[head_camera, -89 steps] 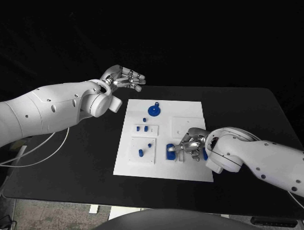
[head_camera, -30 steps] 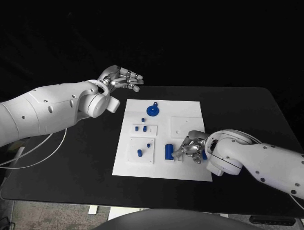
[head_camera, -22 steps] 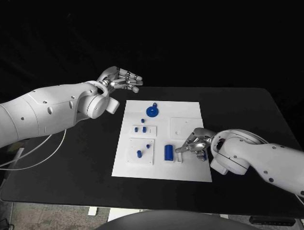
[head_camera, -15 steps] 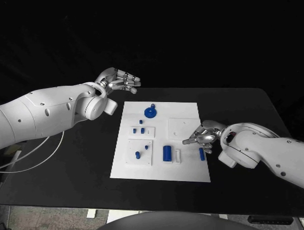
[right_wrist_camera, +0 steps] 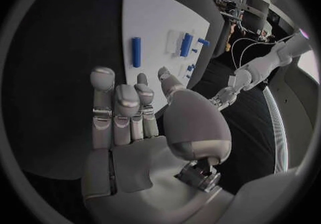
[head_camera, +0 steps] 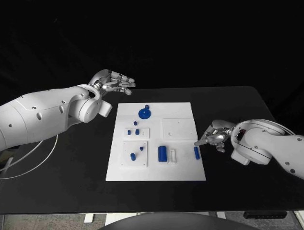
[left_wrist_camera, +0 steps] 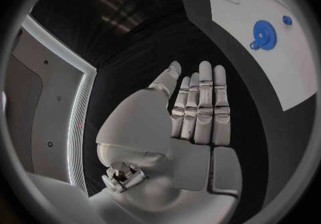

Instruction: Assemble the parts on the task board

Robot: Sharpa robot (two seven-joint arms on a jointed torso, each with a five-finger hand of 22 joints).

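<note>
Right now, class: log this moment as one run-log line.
left hand: open, beyond task board | right hand: empty, beside board | blue cylinder: lying on board

A matt black table [head_camera: 249,105] carries the task board [head_camera: 183,112], a smooth white plate with a flat, plastic-looking finish. The parts [head_camera: 145,113] on it look like plain blue plastic, one of them toothed like a gear. Both arms wear glossy white shells; the left hand [head_camera: 112,80] and right hand [head_camera: 214,135] gleam in brushed silver metal.
</note>
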